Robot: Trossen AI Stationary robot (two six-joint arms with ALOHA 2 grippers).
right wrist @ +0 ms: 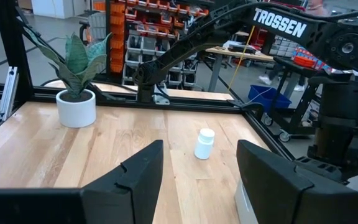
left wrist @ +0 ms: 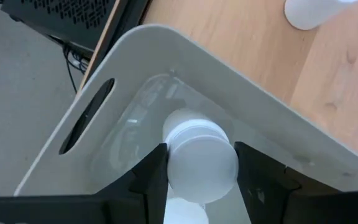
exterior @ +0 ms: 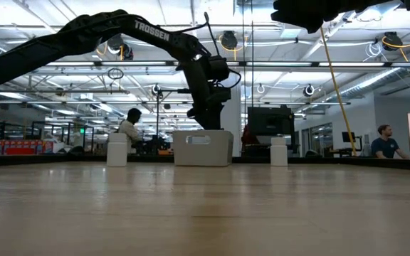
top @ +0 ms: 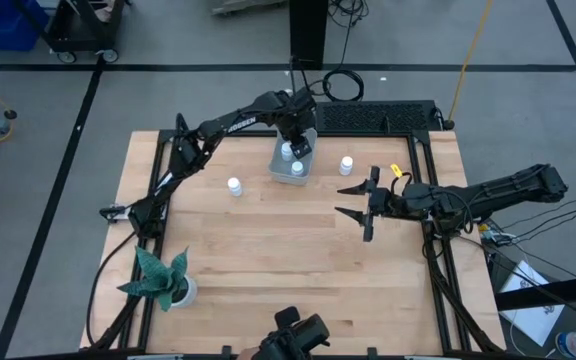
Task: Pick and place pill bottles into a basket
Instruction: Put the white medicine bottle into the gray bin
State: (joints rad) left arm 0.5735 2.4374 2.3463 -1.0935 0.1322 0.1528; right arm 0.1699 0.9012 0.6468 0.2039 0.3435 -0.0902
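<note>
Smooth white cylindrical bottle (left wrist: 201, 163) in left claw (left wrist: 199, 168) over rounded plastic basket (left wrist: 135, 56); right claw (top: 353, 202) open.

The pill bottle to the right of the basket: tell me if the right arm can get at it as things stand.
Probably yes. The right gripper hangs open over bare table, and nothing stands between it and that pill bottle. The left gripper is busy over the basket.

Left gripper (left wrist: 197, 180) clamped; right gripper (top: 353, 200) partly open, idle.
</note>
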